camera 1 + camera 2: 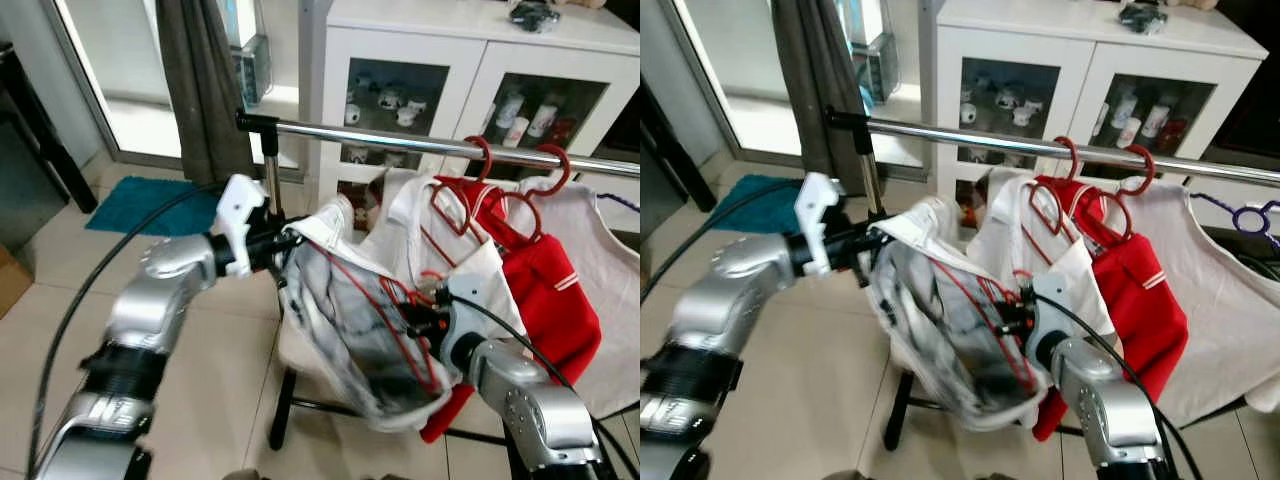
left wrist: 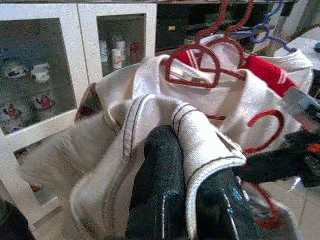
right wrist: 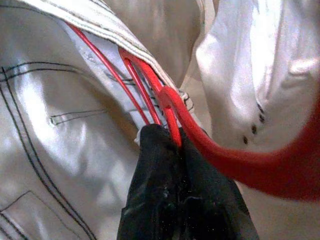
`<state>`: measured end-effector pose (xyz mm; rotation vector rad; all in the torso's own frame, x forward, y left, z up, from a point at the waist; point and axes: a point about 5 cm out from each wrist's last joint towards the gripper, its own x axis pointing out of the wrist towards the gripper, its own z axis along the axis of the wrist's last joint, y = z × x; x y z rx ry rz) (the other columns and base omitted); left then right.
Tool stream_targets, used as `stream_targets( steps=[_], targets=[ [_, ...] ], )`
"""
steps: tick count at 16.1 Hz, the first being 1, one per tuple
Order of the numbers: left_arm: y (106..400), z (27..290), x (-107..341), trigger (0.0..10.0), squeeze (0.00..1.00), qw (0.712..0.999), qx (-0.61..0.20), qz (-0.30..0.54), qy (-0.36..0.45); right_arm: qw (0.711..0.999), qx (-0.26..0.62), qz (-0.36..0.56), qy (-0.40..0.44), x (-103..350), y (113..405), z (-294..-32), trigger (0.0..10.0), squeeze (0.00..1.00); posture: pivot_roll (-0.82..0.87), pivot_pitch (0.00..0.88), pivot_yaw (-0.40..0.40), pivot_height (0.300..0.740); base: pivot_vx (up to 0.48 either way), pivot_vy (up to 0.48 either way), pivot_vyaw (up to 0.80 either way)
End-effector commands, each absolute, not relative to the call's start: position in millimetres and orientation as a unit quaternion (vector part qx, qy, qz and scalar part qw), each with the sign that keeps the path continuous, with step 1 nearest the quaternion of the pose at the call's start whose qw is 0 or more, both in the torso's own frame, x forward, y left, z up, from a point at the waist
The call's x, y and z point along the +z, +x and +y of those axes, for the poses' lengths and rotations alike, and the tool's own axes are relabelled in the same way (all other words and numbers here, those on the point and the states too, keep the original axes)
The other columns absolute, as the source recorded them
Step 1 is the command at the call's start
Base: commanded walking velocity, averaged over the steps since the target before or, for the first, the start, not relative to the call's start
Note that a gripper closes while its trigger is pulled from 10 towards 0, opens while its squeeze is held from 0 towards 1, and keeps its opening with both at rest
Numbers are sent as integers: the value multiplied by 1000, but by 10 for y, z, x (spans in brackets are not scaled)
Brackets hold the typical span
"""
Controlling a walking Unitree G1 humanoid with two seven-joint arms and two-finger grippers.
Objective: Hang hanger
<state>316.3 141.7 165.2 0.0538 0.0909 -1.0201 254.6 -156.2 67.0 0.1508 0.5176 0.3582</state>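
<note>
Both arms were cased in rounded, silver-grey metallic shells with a dull shine. The left arm (image 1: 150,300) carried a black ribbed band below its elbow segment and a white angular bracket at the wrist. Black cables looped away from each arm. The right arm (image 1: 525,400) ended in a black wrist joint. The fingers (image 2: 160,190) were matte black.

L arm: raised, forearm angled up and inward, wrist approx. level. Left gripper (image 1: 285,243) reaches fwd; its fingers (image 2: 165,190) are closed tight on white fabric, which is folded between them.

R arm: bent at elbow, forearm pointing up and toward centre. Right gripper (image 1: 408,312) sits lower than the L one; fingers (image 3: 165,185) pressed together, clamping thin red wire.
</note>
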Motion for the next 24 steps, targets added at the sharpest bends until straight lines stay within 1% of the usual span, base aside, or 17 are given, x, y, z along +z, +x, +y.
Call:
stream_targets(
  steps=[1, 3, 4, 5, 8, 10, 11, 12, 13, 14, 15, 16, 17, 19, 21, 23, 24],
  targets=[
    [3053, 1452, 1684, 0, 0, 860, -507, 47, 24, 958, 176, 204, 98, 829, 2607, -1577, 10000, 0, -20, 0, 0, 740, 0, 0, 0],
    [2861, 1478, 1526, 0, 0, 840, -533, 95, 37, 957, 193, 167, 136, 950, 2634, -1527, 10000, 0, -18, 0, -5, 740, 0, 0, 0],
    [2765, 1523, 1363, 0, 0, 833, -533, 136, 66, 956, 206, 148, 149, 1022, 2647, -1507, 10000, 0, -20, 0, -9, 740, 0, 0, 0],
    [2721, 1596, 1200, 0, 0, 836, -512, 172, 95, 953, 222, 132, 157, 1091, 2654, -1487, 10000, 0, -21, 0, -13, 740, 0, 0, 0],
    [2859, 1855, 945, 0, 0, 897, -354, 209, 159, 944, 270, 119, 151, 1209, 2639, -1430, 10000, 0, -22, 0, -28, 740, 0, 0, 0],
    [2989, 2063, 882, 0, 0, 926, -233, 211, 211, 938, 295, 120, 138, 1257, 2611, -1402, 10000, 0, -31, 0, -36, 740, 0, 0, 0],
    [3008, 2112, 860, 0, 0, 928, -209, 211, 224, 935, 307, 118, 135, 1291, 2590, -1397, 10000, 0, -34, 0, -42, 740, 0, 0, 0],
    [3007, 2113, 849, 0, 0, 928, -206, 212, 226, 933, 314, 117, 134, 1311, 2578, -1396, 10000, 0, -39, 0, -45, 740, 0, 0, 0],
    [2919, 1957, 722, 0, 0, 910, -266, 220, 230, 926, 339, 106, 129, 1388, 2543, -1386, 10000, 0, -51, 0, -45, 740, 0, 0, 0],
    [2891, 1903, 691, 0, 0, 903, -287, 218, 234, 924, 344, 103, 130, 1403, 2536, -1385, 10000, 0, -54, 0, -45, 740, 0, 0, 0],
    [2833, 1751, 659, 0, 0, 896, -331, 202, 219, 922, 350, 98, 130, 1428, 2531, -1387, 10000, 0, -57, 0, -46, 740, 0, 0, 0],
    [2786, 1549, 704, 0, 0, 897, -367, 167, 179, 924, 346, 94, 133, 1441, 2539, -1401, 10000, 0, -60, 0, -48, 740, 0, 0, 0],
    [2726, 1431, 690, 0, 0, 885, -396, 157, 187, 925, 341, 89, 144, 1456, 2542, -1408, 10000, 0, -59, 0, -50, 740, 0, 0, 0],
    [2671, 1406, 546, 0, 0, 869, -399, 176, 232, 920, 349, 80, 158, 1497, 2533, -1382, 10000, 0, -60, 0, -51, 740, 0, 0, 0],
    [2704, 1459, 435, 0, 0, 869, -372, 186, 269, 907, 378, 70, 169, 1561, 2488, -1328, 10000, 0, -59, 0, -55, 740, 0, 0, 0],
    [2711, 1495, 391, 0, 0, 866, -364, 197, 281, 903, 389, 67, 169, 1578, 2471, -1311, 10000, 0, -61, 0, -55, 740, 0, 0, 0],
    [2681, 1532, 333, 0, 0, 855, -369, 214, 295, 903, 390, 65, 170, 1591, 2475, -1311, 10000, 0, -62, 0, -55, 740, 0, 0, 0]
  ],
)
